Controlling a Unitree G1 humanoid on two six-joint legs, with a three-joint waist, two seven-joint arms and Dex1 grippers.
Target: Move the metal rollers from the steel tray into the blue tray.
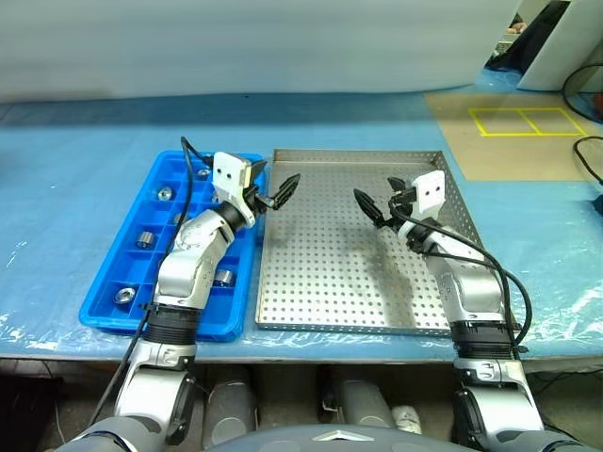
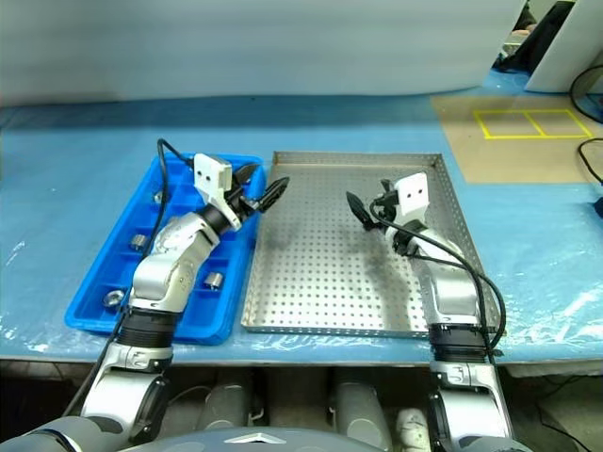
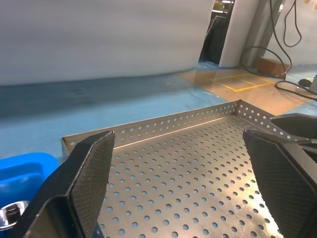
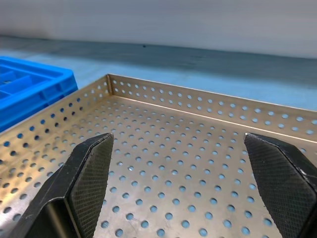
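Both my grippers, left gripper (image 1: 273, 194) and right gripper (image 1: 377, 202), hover spread wide and empty over the steel tray (image 1: 330, 282); shiny metal rollers (image 1: 145, 239) sit in the blue tray (image 1: 108, 315) compartments.

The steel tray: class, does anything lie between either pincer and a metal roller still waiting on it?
No roller shows on the steel tray. Both the left pincer and right pincer hang open above its bare perforated floor. The visible metal rollers sit in the blue tray.
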